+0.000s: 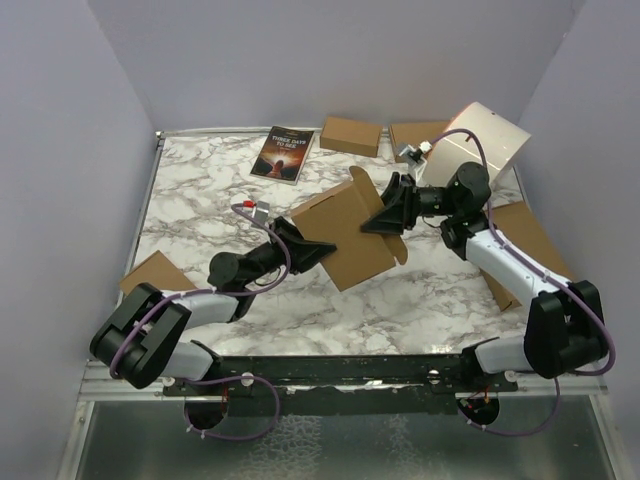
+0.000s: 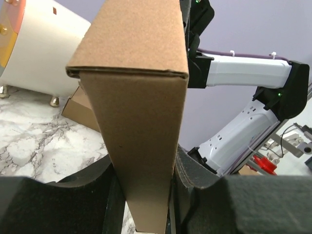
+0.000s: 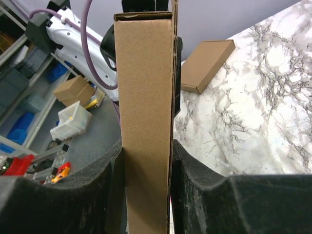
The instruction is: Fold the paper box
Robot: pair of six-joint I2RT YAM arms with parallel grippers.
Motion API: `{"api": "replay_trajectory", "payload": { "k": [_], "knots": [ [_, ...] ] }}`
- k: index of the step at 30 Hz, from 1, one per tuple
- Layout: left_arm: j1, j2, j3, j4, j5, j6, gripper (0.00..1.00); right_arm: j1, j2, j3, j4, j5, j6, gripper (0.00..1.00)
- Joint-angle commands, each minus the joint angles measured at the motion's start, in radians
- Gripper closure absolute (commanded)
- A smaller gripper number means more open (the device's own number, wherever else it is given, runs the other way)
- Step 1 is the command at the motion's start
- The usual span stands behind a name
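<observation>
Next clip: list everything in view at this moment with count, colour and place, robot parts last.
paper box: 1, brown, lifted over the table's middle, held from both sides
book: 1, dark cover, far edge, left of centre
small boxes: 2, brown, far edge, side by side
flat box, left: 1, brown, near left edge
flat box, right: 1, brown, right edge, partly under the right arm
round container: 1, cream, far right corner
table: 1, white and grey marble
left gripper: 1, black, jaws closed on the paper box's left end
right gripper: 1, black, jaws closed on its right end
</observation>
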Motion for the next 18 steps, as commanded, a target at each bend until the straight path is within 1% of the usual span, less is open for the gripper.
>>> {"api": "replay_trajectory", "payload": {
  "k": [1,3,6,8,10,11,15,17,18],
  "knots": [
    [0.022,-0.023,0.011,0.248,0.061,0.044,0.90,0.003,-0.052,0.011,-0.121,-0.058,-0.192,0.59],
    [0.034,-0.028,0.007,0.249,0.079,0.041,0.92,-0.002,-0.068,0.038,-0.218,-0.083,-0.301,0.48],
    [0.058,-0.038,-0.004,0.248,0.112,0.036,0.95,-0.028,-0.096,0.098,-0.441,-0.093,-0.516,0.31],
    [0.074,-0.041,-0.011,0.248,0.137,0.031,0.98,-0.059,-0.106,0.132,-0.560,-0.096,-0.637,0.24],
    [0.085,-0.040,-0.017,0.247,0.167,0.027,1.00,-0.092,-0.107,0.166,-0.676,-0.112,-0.752,0.23],
    [0.091,-0.041,-0.020,0.245,0.184,0.027,1.00,-0.109,-0.106,0.205,-0.749,-0.111,-0.821,0.20],
    [0.103,-0.046,-0.029,0.230,0.250,0.038,1.00,-0.180,-0.071,0.380,-1.031,-0.127,-1.059,0.19],
    [0.102,-0.057,-0.034,0.179,0.277,0.081,1.00,-0.207,-0.043,0.474,-1.131,-0.136,-1.112,0.19],
    [0.102,-0.069,-0.040,0.150,0.282,0.108,1.00,-0.214,-0.033,0.510,-1.151,-0.139,-1.109,0.19]
  ]
}}
